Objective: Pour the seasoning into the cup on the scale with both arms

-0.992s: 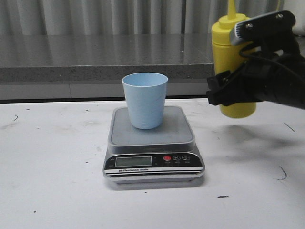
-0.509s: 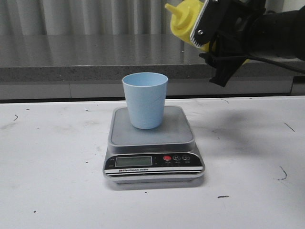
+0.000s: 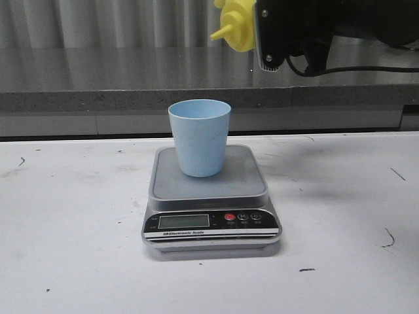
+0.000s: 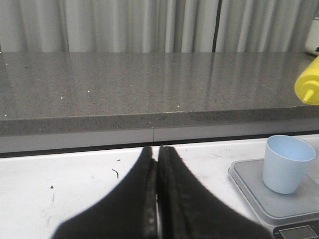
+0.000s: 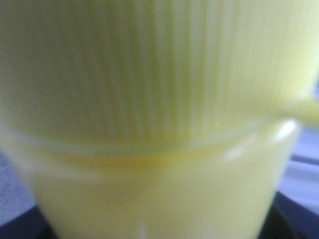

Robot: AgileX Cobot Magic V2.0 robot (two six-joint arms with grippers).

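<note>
The bottle hangs in the air at the top of the front view, tipped over on its side so that its domed cap and nozzle point left and slightly down, above and a little to the right of the cup. Only the cap end shows there; the body is hidden in the right gripper, which clamps around it, its fingers closed on the bottle. In the right wrist view the bottle fills almost the whole picture, blurred, with the ribbed cap and the smooth body meeting at a seam. Nothing is seen leaving the nozzle. The cup stands upright on the square platform of the scale, toward its back, and its inside looks plain pale blue. The scale sits on the white table, its black panel with display and red button facing the camera. The left wrist view shows the left gripper high over the table, well to the left of the scale, with its two dark fingers pressed together and nothing between them; the cup and the bottle's cap appear at that picture's right edge. Behind the table runs a grey stone counter with curtains beyond.
</note>
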